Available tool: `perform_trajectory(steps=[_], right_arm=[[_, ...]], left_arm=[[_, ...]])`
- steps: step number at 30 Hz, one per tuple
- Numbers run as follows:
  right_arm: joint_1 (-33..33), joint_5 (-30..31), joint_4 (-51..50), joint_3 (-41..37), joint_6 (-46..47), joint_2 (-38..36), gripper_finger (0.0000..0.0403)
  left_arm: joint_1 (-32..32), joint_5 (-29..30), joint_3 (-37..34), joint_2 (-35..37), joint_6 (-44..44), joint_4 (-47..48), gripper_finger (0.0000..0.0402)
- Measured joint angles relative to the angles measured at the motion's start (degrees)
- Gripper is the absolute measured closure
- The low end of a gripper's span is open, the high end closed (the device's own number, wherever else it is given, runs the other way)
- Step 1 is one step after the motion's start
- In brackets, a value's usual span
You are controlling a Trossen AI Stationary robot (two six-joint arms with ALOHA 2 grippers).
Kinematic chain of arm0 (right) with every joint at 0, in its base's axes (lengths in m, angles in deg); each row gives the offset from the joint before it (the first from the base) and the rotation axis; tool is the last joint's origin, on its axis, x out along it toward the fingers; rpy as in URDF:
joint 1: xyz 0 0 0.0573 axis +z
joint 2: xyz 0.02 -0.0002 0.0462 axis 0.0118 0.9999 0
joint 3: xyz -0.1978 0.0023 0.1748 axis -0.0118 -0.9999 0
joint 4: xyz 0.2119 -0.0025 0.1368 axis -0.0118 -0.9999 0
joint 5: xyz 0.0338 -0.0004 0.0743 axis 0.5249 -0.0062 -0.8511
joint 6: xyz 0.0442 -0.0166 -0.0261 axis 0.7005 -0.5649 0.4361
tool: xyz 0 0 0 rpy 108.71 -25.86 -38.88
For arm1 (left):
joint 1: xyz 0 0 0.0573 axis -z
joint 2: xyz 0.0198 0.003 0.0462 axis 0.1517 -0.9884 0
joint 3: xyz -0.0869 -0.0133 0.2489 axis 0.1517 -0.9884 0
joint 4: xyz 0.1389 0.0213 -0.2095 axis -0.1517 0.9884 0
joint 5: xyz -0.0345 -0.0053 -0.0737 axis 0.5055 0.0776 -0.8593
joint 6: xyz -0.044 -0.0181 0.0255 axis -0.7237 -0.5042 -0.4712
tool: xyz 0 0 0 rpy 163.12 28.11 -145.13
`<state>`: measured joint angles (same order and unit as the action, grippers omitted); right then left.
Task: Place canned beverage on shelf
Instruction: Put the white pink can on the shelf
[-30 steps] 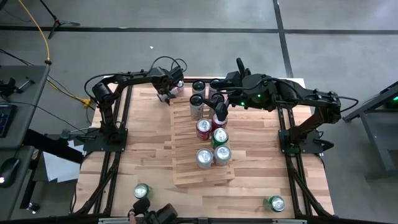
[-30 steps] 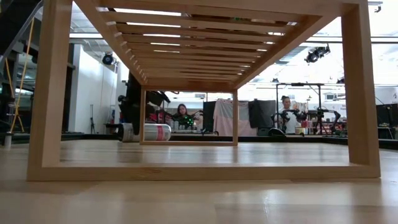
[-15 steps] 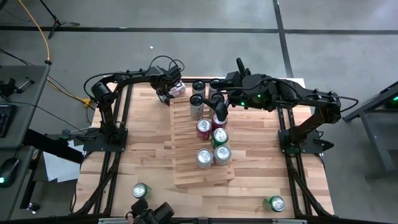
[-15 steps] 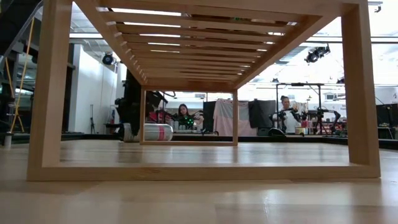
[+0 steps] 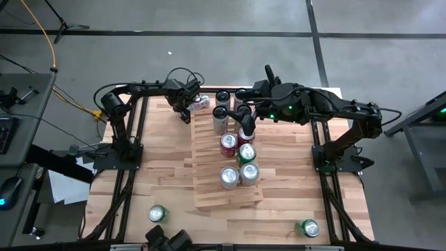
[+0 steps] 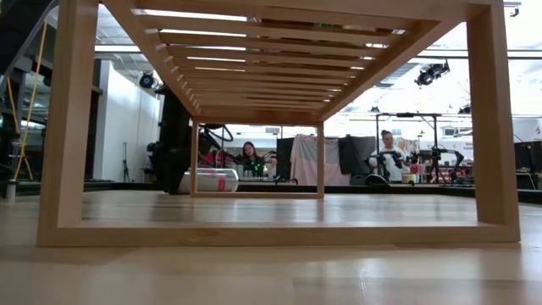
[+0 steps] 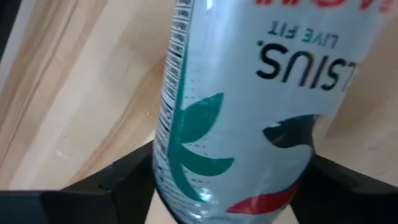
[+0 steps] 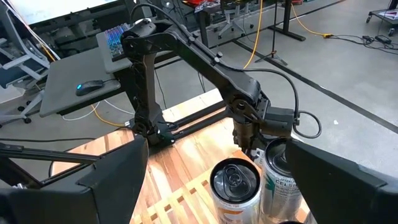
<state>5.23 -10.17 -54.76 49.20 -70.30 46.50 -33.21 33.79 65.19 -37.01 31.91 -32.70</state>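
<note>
Low view: can (image 6: 209,180) lies sideways.

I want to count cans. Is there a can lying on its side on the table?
Yes, a white can lies flat on the tabletop, beside the left gripper.

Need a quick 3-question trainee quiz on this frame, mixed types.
1. True or false: the can at the left hand stands upright.
2. Which hand hovers over the shelf? A) left B) right
3. How many cans stand on the table in front of the shelf?

Key: 1 false, it lies on its side. 2 B, the right hand. 3 two.
</note>
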Motion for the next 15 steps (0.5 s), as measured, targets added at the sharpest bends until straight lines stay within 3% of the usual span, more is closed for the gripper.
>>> perform_trajectory(steps=[5, 15], right_arm=[[0.0, 0.0, 0.0, 0.0, 0.07, 0.0, 0.0039], [0.0, 0.02, 0.01, 0.0, 0.16, 0.0, 0.0039]], left_arm=[[-0.02, -0.02, -0.15, 0.39, 0.61, -1.62, 0.0153], [-0.2, 2.06, -0.13, 0.83, 3.19, -1.71, 0.0156]])
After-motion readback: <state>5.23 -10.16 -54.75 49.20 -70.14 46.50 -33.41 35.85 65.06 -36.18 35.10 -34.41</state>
